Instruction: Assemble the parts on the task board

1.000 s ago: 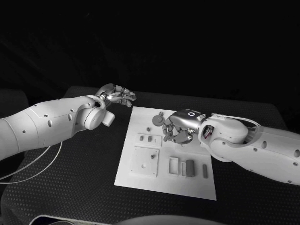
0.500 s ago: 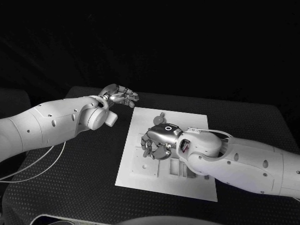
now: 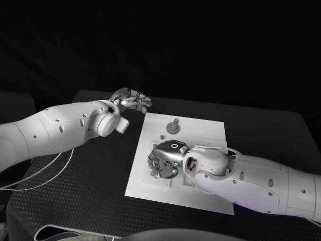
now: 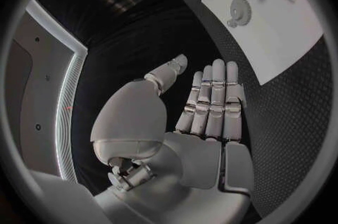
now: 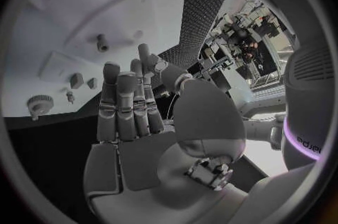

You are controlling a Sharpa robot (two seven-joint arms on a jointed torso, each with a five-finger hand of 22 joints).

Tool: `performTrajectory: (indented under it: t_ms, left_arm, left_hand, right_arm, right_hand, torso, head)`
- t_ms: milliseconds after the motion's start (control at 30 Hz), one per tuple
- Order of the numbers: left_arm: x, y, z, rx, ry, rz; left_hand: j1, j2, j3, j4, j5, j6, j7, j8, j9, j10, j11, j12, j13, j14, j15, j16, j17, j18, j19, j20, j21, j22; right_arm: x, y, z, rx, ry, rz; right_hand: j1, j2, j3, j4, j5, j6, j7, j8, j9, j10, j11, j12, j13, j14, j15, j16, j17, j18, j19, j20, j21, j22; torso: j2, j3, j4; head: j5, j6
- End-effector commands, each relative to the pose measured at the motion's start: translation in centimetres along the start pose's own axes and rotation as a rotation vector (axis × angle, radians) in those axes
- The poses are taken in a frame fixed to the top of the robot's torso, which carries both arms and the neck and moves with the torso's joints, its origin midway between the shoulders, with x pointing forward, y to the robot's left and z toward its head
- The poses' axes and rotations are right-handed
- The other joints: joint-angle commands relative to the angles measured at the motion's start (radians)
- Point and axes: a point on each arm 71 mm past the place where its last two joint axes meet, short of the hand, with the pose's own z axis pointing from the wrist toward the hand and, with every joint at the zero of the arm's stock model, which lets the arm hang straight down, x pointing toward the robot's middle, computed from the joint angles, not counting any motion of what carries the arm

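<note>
Right now your right hand (image 3: 165, 159) hovers, thumb and finger pinched on a small part, over the task board (image 3: 204, 125), so you'll next need to lower it into place, while your left hand (image 3: 132, 101) waits open off the board.

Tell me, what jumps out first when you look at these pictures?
The big white right arm, whose silver right hand hangs over the middle of the white task board. Off the board's far left corner, the left hand floats over the black table, holding nothing. A gear-shaped part lies near the board's far edge.
</note>
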Motion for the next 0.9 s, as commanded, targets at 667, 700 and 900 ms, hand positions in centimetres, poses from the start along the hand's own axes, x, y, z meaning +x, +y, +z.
performTrajectory:
  t_ms: [667, 700, 900]
  left_arm:
    - [0.03, -0.21, 0.01, 0.011, 0.013, -0.008]
    - [0.03, -0.21, 0.01, 0.011, 0.013, -0.008]
    - [0.06, -0.23, 0.01, 0.012, 0.015, -0.008]
  left_hand:
    - [-0.011, -0.002, -0.002, 0.008, 0.003, -0.006, -0.001, 0.003, -0.001, -0.005, -0.002, -0.006, -0.002, 0.008, 0.0, -0.006, 0.003, 0.018, 0.008, -0.001, -0.006, 0.001]
    - [-0.012, -0.002, -0.002, 0.008, 0.003, -0.006, -0.001, 0.003, -0.001, -0.005, -0.002, -0.006, -0.002, 0.008, 0.0, -0.006, 0.003, 0.018, 0.008, -0.001, -0.006, 0.001]
    - [-0.012, -0.002, -0.002, 0.009, 0.003, -0.006, -0.001, 0.003, -0.001, -0.006, -0.002, -0.007, -0.002, 0.008, 0.0, -0.006, 0.003, 0.018, 0.008, -0.001, -0.006, 0.001]
  right_arm:
    - [1.06, -0.79, -0.49, 0.023, 0.059, -0.031]
    - [1.06, -0.8, -0.49, 0.024, 0.059, -0.031]
    - [0.99, -0.79, -0.41, 0.023, 0.05, -0.043]
  right_hand:
    - [0.005, 0.004, 0.008, -0.001, 0.002, 0.005, 0.003, 0.003, 0.018, 0.008, -0.003, 0.002, 0.003, -0.002, -0.007, 0.006, -0.002, 0.016, 0.004, -0.002, 0.005, 0.021]
    - [0.005, 0.004, 0.008, -0.001, 0.002, 0.005, 0.003, 0.003, 0.018, 0.008, -0.003, 0.002, 0.003, -0.002, -0.007, 0.006, -0.002, 0.016, 0.004, -0.002, 0.005, 0.021]
    - [0.005, 0.004, 0.008, -0.001, 0.002, 0.005, 0.003, 0.003, 0.019, 0.008, -0.003, 0.002, 0.004, -0.002, -0.007, 0.007, -0.002, 0.016, 0.004, -0.002, 0.006, 0.021]
  torso:
    - [-0.001, 0.0007, -0.0026]
    - [0.0, 0.0009, -0.0029]
    - [-0.001, 0.0009, -0.0019]
  head:
    - [0.012, -0.01]
    - [0.013, -0.011]
    - [0.013, -0.013]
